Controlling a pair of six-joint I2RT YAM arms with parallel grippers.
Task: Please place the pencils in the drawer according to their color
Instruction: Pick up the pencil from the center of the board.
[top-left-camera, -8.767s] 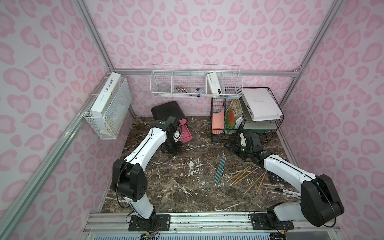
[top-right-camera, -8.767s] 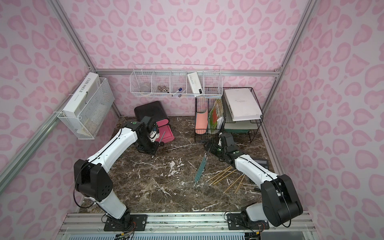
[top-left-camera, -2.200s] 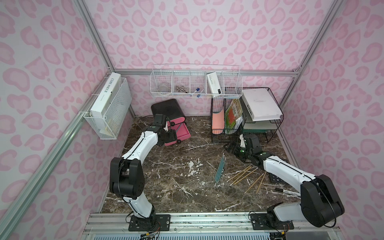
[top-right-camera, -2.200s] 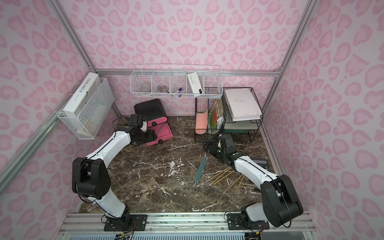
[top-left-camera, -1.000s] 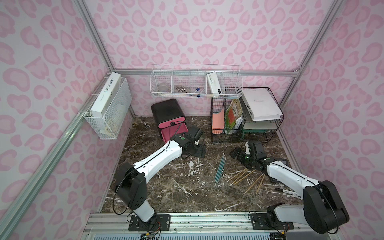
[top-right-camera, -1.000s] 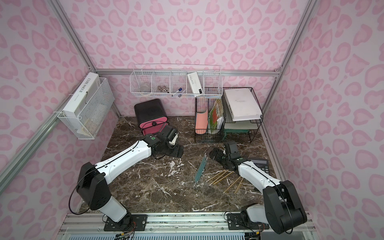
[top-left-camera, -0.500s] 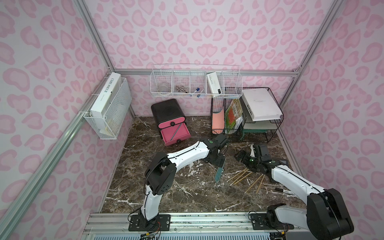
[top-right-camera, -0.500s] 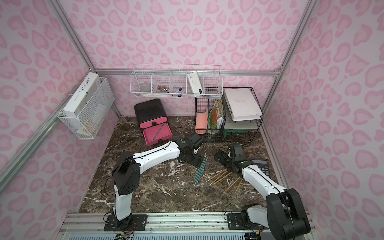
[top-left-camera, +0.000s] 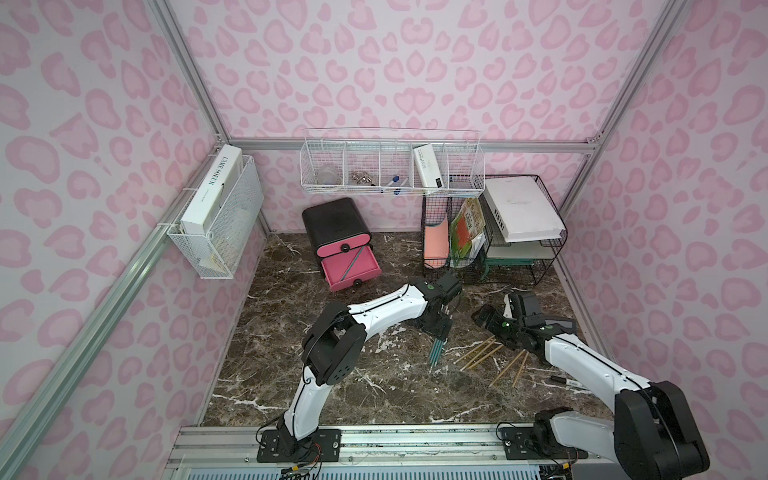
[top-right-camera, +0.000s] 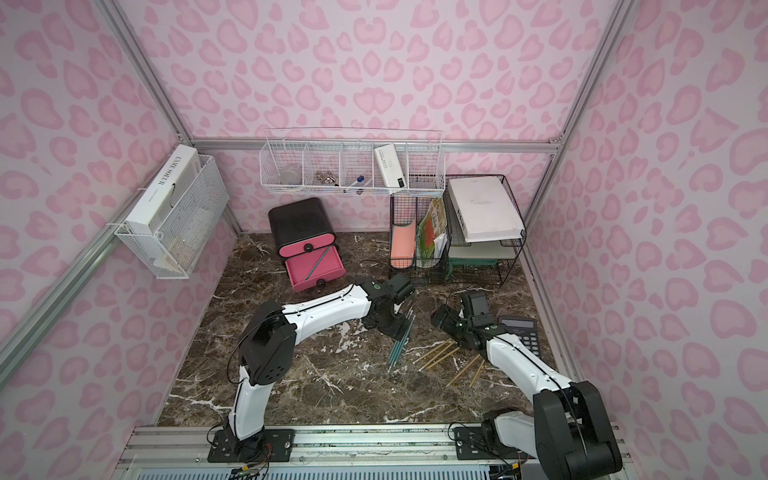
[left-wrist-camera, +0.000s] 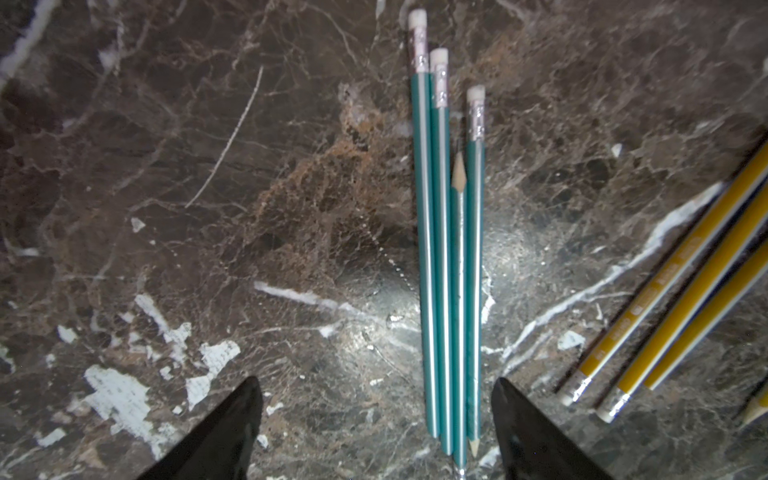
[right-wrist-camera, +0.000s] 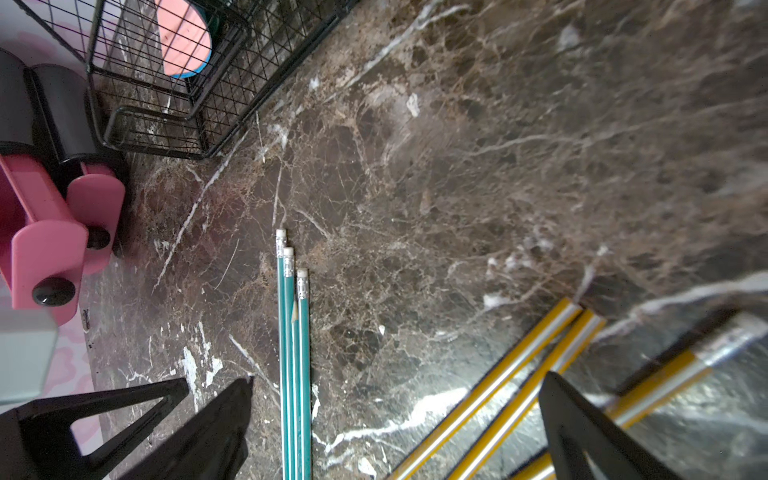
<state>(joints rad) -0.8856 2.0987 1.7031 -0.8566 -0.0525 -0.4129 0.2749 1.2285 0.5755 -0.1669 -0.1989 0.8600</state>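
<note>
Pencil (top-left-camera: 351, 267) inside open drawer (top-left-camera: 368, 266) shows only in both top views.

You have the drawer cabinet (top-left-camera: 332, 220) far left with one pencil (top-left-camera: 353, 267) lying in its pulled-out drawer (top-left-camera: 363, 275), the wire rack (top-left-camera: 515, 272) far right, and a tight pencil bunch (top-left-camera: 437, 353) mid-table, looser pencils (left-wrist-camera: 665, 282) just right of it.

The tabletop (left-wrist-camera: 166, 166) looks like polished brown marble, smooth and shiny enough to throw glare. The teal pencils (left-wrist-camera: 440, 270) have a glossy lacquer coat, crimped silvery metal ferrules (left-wrist-camera: 440, 89) and bare matt wood at the sharpened tips (left-wrist-camera: 458, 176). The yellow pencils (left-wrist-camera: 681, 299) are just as glossy. The drawer fronts (right-wrist-camera: 45, 249) are smooth pink plastic, the cabinet shell (top-left-camera: 332, 220) is satin black, and the file rack (top-left-camera: 436, 266) is black coated wire.
</note>
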